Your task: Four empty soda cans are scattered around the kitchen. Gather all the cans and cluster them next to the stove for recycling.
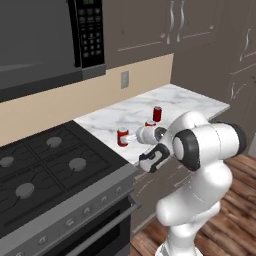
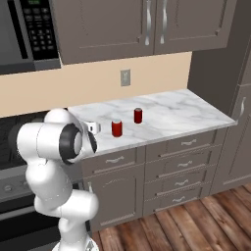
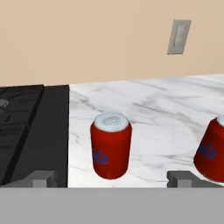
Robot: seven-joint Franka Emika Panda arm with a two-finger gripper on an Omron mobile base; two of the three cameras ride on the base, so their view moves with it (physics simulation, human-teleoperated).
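The soda cans stood upright on the marble counter (image 1: 190,97), long axes vertical, silvery tops up. We saw the stove (image 1: 50,165) at left, then the first can (image 3: 111,145) just beside its edge, framed by our gripper (image 3: 111,178) with jaws spread wide, grasping nothing; a second can (image 3: 213,151) stood farther right.
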